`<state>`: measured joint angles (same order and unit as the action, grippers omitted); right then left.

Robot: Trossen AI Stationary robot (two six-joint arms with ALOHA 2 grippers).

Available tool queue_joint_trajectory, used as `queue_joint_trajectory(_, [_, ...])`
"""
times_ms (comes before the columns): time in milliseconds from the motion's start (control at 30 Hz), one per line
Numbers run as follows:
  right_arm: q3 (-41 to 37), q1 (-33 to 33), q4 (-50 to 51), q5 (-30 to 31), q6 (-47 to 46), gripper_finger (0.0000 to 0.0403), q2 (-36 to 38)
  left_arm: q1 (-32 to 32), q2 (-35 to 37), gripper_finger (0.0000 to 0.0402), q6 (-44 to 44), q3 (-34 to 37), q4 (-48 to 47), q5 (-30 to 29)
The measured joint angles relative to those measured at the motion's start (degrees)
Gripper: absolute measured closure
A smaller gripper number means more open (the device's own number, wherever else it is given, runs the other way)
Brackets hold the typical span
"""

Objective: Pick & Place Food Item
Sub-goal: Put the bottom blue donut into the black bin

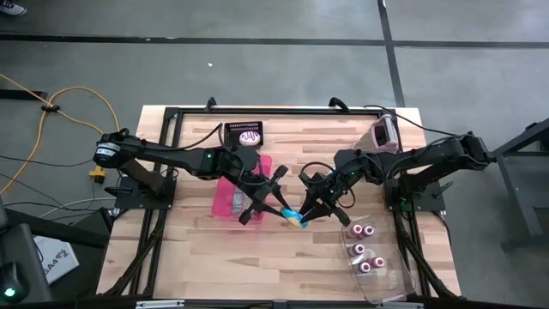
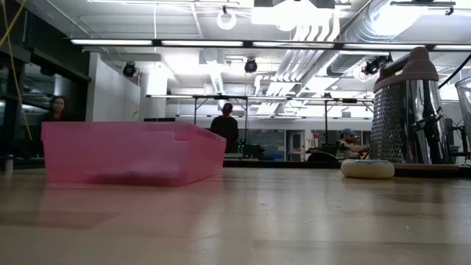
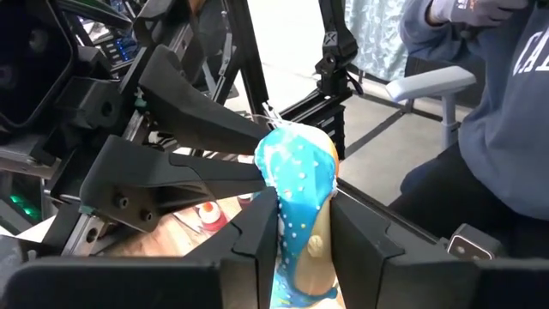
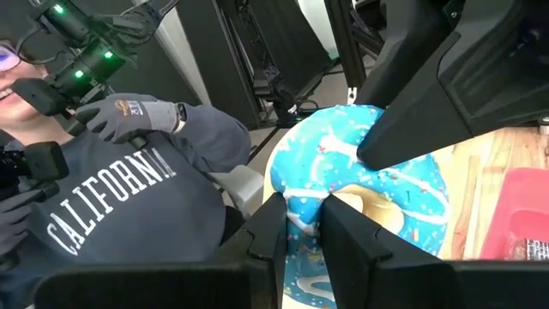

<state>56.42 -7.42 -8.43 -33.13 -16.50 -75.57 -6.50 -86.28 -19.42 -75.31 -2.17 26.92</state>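
Observation:
A doughnut with blue sprinkled frosting [image 1: 295,218] hangs over the middle of the table, between both arms. My left gripper [image 1: 286,212] reaches it from the table's left and is shut on it. My right gripper [image 1: 306,213] comes from the right and is shut on it too. The left wrist view shows the doughnut [image 3: 300,184] edge-on. In the right wrist view its frosted face and hole [image 4: 377,193] show. Neither gripper nor this doughnut appears in the low view. My left gripper pinches the doughnut's ring [image 3: 302,225] between its two fingers, one on the blue frosted face and one on the plain tan underside. The fingers come nearly level from the table's left. The doughnut stands on edge, lifted clear of the table. My right gripper pinches the opposite part of the ring at its frosted rim [image 4: 302,204] between its two fingers. It reaches in nearly level from the table's right. A finger of the left gripper [image 4: 412,129] lies on the frosted face close by.
A pink bin [image 1: 228,198] stands under the left arm. A dark box [image 1: 247,134] sits at the far edge, a metal grater [image 1: 383,135] at far right, a clear tray of small cakes [image 1: 364,253] near right. A pale doughnut [image 2: 366,168] lies by the grater. A person in a grey sweatshirt [image 4: 111,197] sits at the table's near side.

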Motion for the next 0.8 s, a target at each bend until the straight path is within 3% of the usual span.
queue_joint_trajectory(167, [0.0, 0.0, 0.0, -0.3, -0.2, 0.0333, 0.0, 0.0, 0.0, 0.0315, 0.2, 0.0, 0.0, 0.0])
queue_joint_trajectory(533, [0.0, 0.4, 2.5, -0.4, -0.4, 0.0251, 0.8, 0.0, 0.0, 0.0315, 1.1, 0.0, -1.6, 0.0])
queue_joint_trajectory(800, [0.0, 2.7, 6.2, -0.5, -0.4, 0.0231, 4.5, 0.0, 0.0, 0.0315, 1.5, 0.0, -2.7, 0.1])
